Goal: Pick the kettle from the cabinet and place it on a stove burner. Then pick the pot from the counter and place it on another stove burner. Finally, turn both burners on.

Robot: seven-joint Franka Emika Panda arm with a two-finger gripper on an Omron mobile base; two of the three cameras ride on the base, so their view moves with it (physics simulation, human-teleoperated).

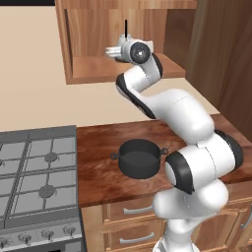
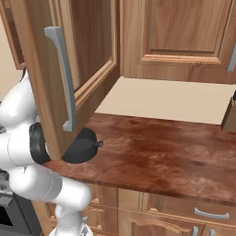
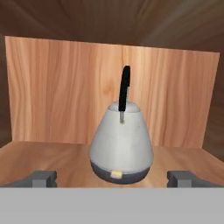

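First step in hand: fetching the kettle (image 3: 121, 144) from the cabinet (image 1: 93, 69). Stands upright on the shelf, dead ahead at the centre of the hand view, handle edge-on. Hand (image 3: 112, 178) spread wide, empty, tips flanking the base at 8 and 4 o'clock, seemingly just short of it. Next: rise to handle height, ease forward, close. Pot (image 1: 139, 157) waiting on the surface (image 1: 103, 142), stove (image 1: 39, 177) at 9 o'clock of it.
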